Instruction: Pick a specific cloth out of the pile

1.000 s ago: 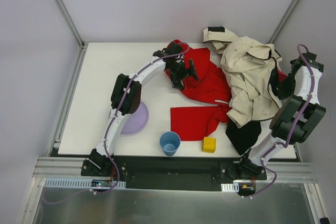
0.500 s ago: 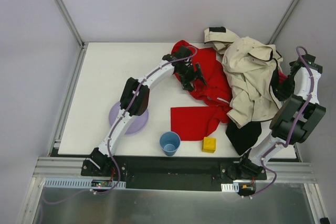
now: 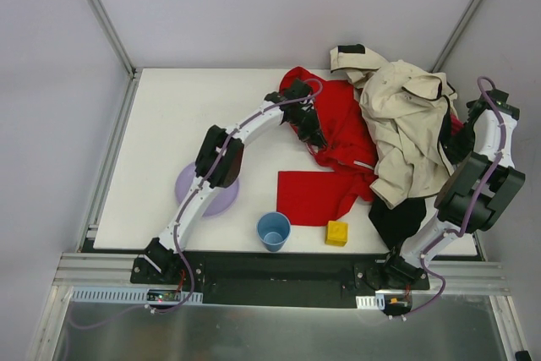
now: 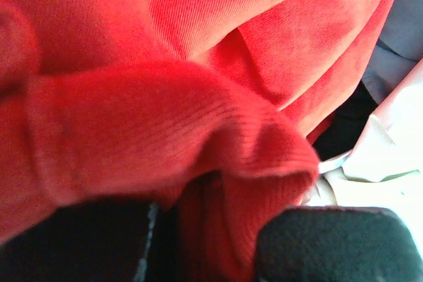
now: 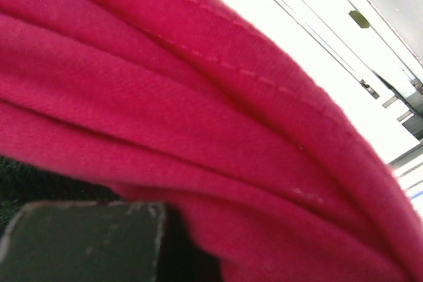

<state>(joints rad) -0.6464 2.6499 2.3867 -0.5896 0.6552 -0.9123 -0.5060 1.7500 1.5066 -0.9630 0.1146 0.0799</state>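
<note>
I am sliding my left gripper [image 3: 315, 138] toward the right edge of the surface [image 3: 169, 124]; now it is pinching the red cloth [image 3: 345, 120], ready for pulling.

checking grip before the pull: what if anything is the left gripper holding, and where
The left gripper pinches the red cloth by a bunched fold at its upper left part.

Overhead view down on table [image 3: 161, 124], both wrist views tight close-ups, left shares red cloth [image 4: 198, 51]
</note>
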